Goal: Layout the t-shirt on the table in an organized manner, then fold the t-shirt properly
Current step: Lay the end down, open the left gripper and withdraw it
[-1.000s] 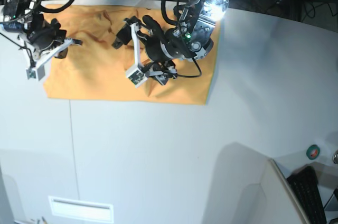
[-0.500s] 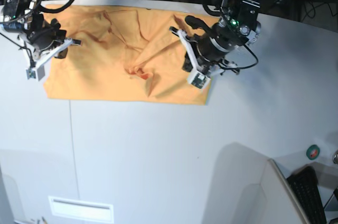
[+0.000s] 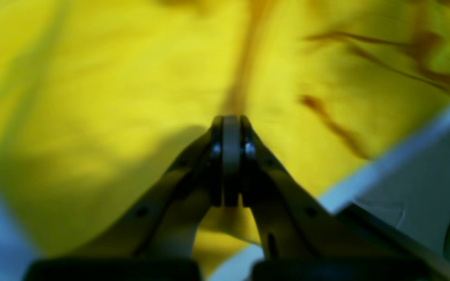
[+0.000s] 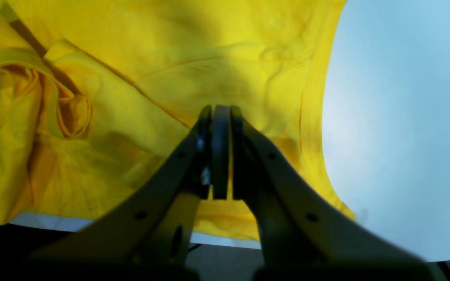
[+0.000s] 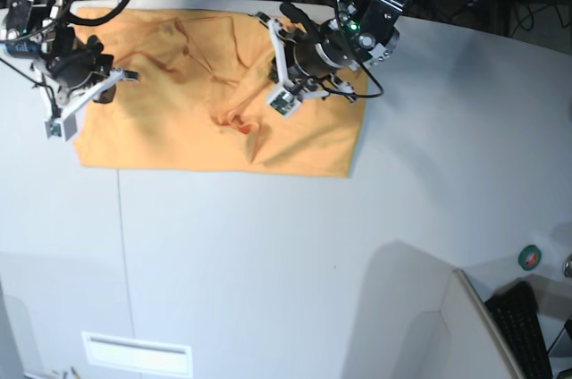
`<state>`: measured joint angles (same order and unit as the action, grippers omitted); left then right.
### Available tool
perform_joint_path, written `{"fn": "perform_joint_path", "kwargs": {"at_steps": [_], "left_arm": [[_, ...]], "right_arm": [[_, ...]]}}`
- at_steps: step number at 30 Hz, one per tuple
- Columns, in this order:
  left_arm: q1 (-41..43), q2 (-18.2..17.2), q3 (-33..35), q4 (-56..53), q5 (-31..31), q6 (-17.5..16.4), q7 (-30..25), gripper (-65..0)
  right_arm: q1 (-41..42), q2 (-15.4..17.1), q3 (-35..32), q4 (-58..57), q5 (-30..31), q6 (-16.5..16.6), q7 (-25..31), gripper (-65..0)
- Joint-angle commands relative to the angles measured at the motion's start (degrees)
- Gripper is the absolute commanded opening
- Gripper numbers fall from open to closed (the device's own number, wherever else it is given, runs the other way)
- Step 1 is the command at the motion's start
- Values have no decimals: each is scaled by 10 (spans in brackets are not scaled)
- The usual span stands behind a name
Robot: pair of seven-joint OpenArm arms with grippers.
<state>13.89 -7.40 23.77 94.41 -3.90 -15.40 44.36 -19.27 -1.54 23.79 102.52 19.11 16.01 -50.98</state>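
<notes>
The orange-yellow t-shirt lies spread along the far part of the table, with a bunched ridge of folds near its middle. My left gripper hovers over the shirt's upper middle; in the left wrist view this gripper is shut over blurred t-shirt cloth, and whether cloth is pinched does not show. My right gripper sits at the shirt's left end. Seen from the right wrist, the gripper is shut above wrinkled t-shirt cloth near its hem, with bare table to the right.
A thin dark seam runs down the tabletop. A white slot lies near the front left edge. At the front right stand a tilted panel, a keyboard and a small green and red disc. Cables crowd the far edge.
My left arm left the shirt's middle, swung out to the right edge, then came back to the upper middle, with its jaws now shut. The right arm has barely moved.
</notes>
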Motion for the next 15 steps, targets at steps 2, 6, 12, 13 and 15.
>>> {"fn": "perform_joint_path", "kwargs": {"at_steps": [2, 6, 12, 13, 15], "left_arm": [[-14, 3, 39, 8, -10, -3, -8, -650], [-22, 7, 106, 22, -10, -6, -8, -650], [-35, 3, 104, 47, -11, -6, -9, -650], [-29, 1, 79, 59, -11, -6, -9, -650], [0, -19, 5, 88, -11, -6, -11, -650]], "right_arm": [[1, 4, 3, 10, 4, 2, 8, -650], [1, 4, 3, 10, 4, 2, 8, -650], [10, 3, -1, 12, 4, 2, 7, -650], [12, 3, -3, 13, 4, 2, 7, -650], [13, 3, -25, 23, 4, 2, 7, -650]]}}
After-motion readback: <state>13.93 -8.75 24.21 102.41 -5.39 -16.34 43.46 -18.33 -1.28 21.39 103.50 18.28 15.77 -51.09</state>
